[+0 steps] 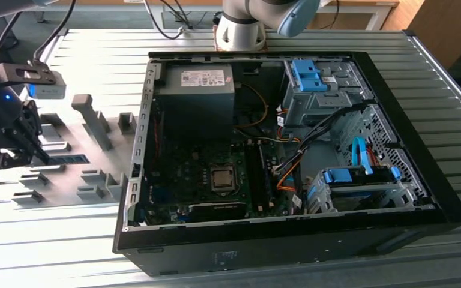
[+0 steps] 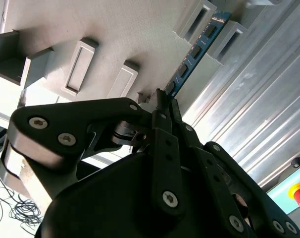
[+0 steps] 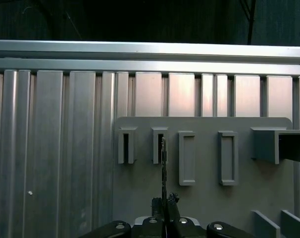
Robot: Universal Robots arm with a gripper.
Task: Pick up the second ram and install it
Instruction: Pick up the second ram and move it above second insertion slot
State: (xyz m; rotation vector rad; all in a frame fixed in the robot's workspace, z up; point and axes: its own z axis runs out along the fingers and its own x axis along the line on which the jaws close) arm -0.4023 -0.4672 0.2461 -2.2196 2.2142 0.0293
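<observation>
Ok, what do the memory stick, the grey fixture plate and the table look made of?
Memory stick: blue circuit board, likely fibreglass laminate, semi-gloss, with dark chips. Fixture plate: matte grey, faintly grainy, probably plastic, maybe printed. Table: ribbed bare metal with soft sheen, likely aluminium.

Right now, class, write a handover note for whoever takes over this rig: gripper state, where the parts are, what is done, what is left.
The gripper is shut on one end of the thin blue memory stick with dark chips.
The stick's far end lies between the grey plastic fixture blocks, to the exterior view's left of the open black computer case.
Done: stick grasped.
Left: the stick is not yet in the case or installed.
</observation>
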